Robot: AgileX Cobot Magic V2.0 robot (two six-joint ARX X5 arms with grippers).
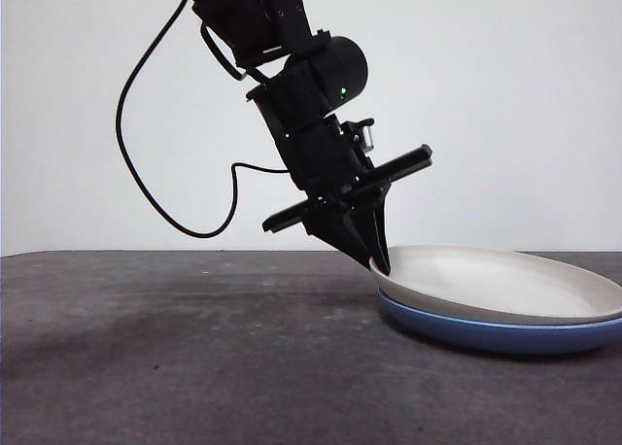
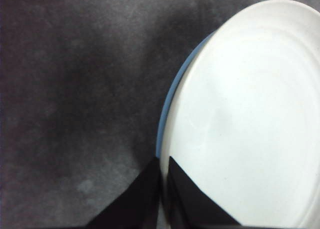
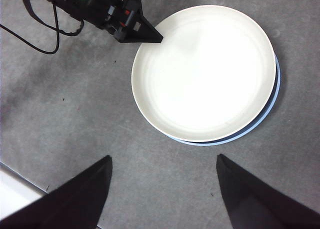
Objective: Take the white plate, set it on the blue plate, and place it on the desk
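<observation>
1. Views differ in what is given: in the front view the white plate (image 1: 505, 280) is seen edge-on, stacked on the blue plate (image 1: 505, 333), while the right wrist view shows the stack from above, with only a thin blue crescent (image 3: 272, 106) left uncovered beside the white plate (image 3: 202, 71).
2. In the left wrist view the blue rim (image 2: 167, 106) is seen only as a narrow strip beside the white plate (image 2: 245, 119); the rest of the blue plate is hidden.
3. Both plates are set on the worktop (image 1: 175, 348), toward the right in the front view.
4. The left gripper (image 1: 379, 260) is placed at the left rim of the white plate; its fingers (image 2: 187, 199) are drawn narrow, one over the plate's inside and one outside the rim, pinching that edge.
5. The left arm is seen descending from above at a steep slant, tips pointed down at the rim (image 3: 155, 38).
6. The right gripper (image 3: 162, 189) is held high above the worktop, apart from the plates, its fingers spread wide and holding nothing.
</observation>
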